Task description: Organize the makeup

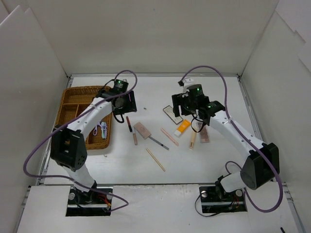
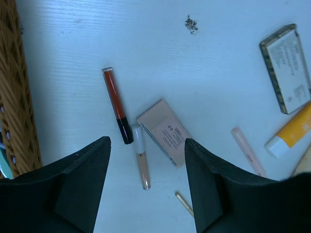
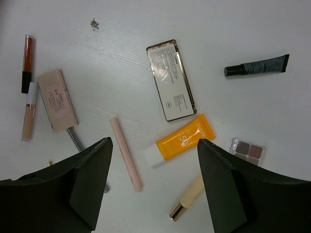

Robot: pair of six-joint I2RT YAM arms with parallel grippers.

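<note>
The makeup lies scattered mid-table. A red gloss tube (image 2: 116,104), a nude gloss tube (image 2: 141,160) and a pink compact (image 2: 165,138) sit below my left gripper (image 2: 146,143), which hovers open and empty. An orange tube (image 3: 181,141) lies between the open, empty fingers of my right gripper (image 3: 154,141), which hangs above it. Around it are a pink pencil (image 3: 125,153), a cream stick (image 3: 187,198), a black-edged mirror (image 3: 170,80), an eyeshadow palette (image 3: 248,149) and a black tube (image 3: 256,65). From above, the left gripper (image 1: 127,101) and right gripper (image 1: 182,104) flank the pile.
The brown wicker divided tray (image 1: 73,97) stands at the left with a few small items (image 1: 99,128) in its near compartment. A wooden stick (image 1: 155,159) and a thin brush (image 1: 158,142) lie nearer the arm bases. White walls enclose the table.
</note>
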